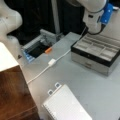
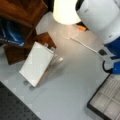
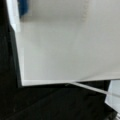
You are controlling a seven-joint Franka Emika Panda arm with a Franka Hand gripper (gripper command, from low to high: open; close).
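The arm's white and blue wrist (image 1: 96, 15) hangs over the far end of a grey compartment box (image 1: 96, 51); in a front view it fills the top right (image 2: 100, 17), above the box's corner (image 2: 107, 100). No fingers show in any view. The wrist view holds a pale flat surface (image 3: 62, 50) with a dark drop below its edge and a thin white cable (image 3: 87, 88). A white cable with a small adapter (image 1: 51, 62) runs across the table from the arm toward a front view's left, and shows as a thin line (image 2: 85, 45).
A white spiral notepad (image 1: 66, 105) lies near the front edge and leans by wooden blocks (image 2: 37, 62). An orange piece (image 1: 48, 50) sits beside a dark open grey tray (image 1: 37, 47). A brown wooden block (image 1: 15, 95) and the arm's white base (image 1: 8, 20) stand at left.
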